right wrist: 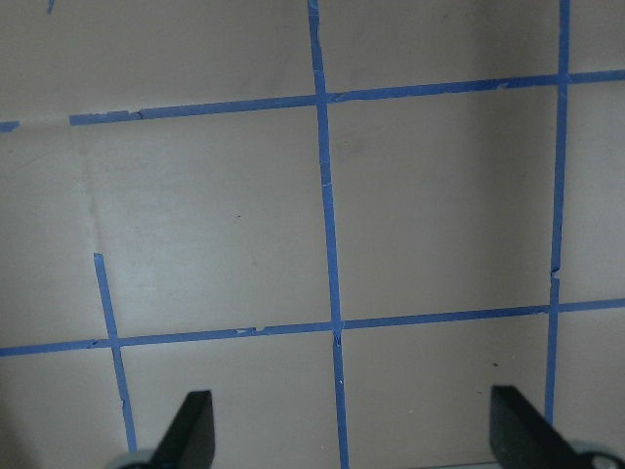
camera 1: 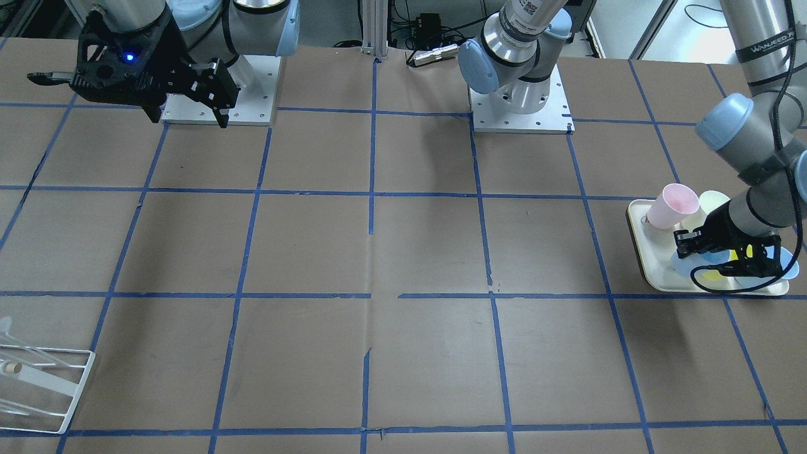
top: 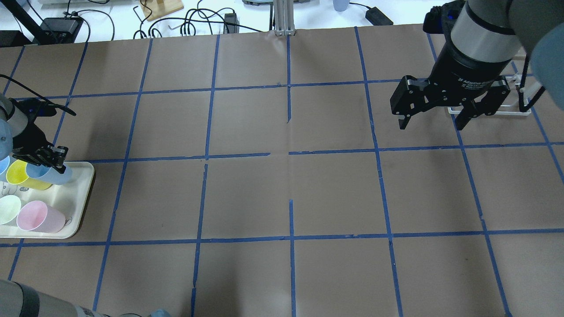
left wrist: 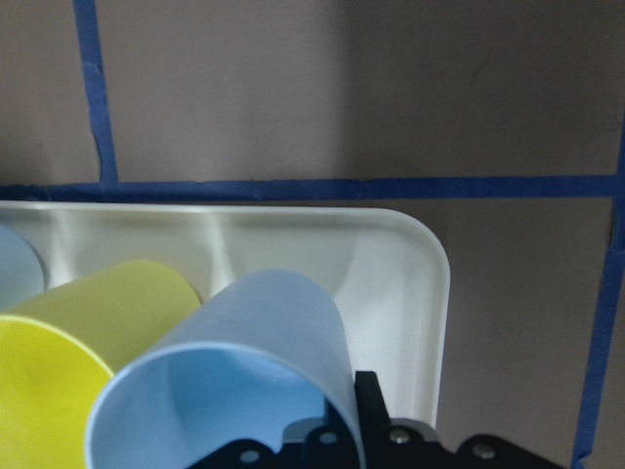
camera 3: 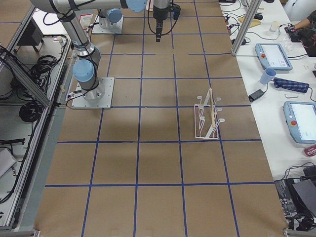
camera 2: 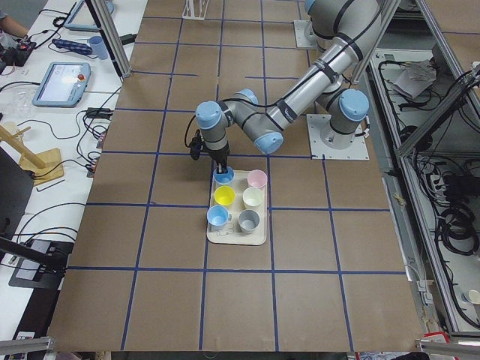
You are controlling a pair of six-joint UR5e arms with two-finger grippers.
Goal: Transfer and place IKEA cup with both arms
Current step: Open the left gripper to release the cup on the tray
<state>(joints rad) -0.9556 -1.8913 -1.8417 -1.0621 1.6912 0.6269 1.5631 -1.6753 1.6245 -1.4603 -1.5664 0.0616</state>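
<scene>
The IKEA cup (left wrist: 244, 371), pale light-blue, stands at a corner of a cream tray (top: 83, 193) at the table's left end; it also shows in the overhead view (top: 53, 173) and the left side view (camera 2: 223, 177). My left gripper (top: 44, 155) is lowered onto it, one finger inside and one outside the rim, shut on its wall. In the front view the left gripper (camera 1: 725, 255) hides most of that cup. My right gripper (top: 432, 123) hangs open and empty high above the table's right part, its fingertips (right wrist: 190, 435) wide apart.
On the tray stand a yellow cup (top: 20, 175), a second light-blue cup (camera 2: 217, 217), a pink cup (top: 39, 216), a pale green cup (top: 9, 209) and a grey cup (camera 2: 248, 220). A white wire rack (camera 3: 207, 118) stands at the right end, near the far edge.
</scene>
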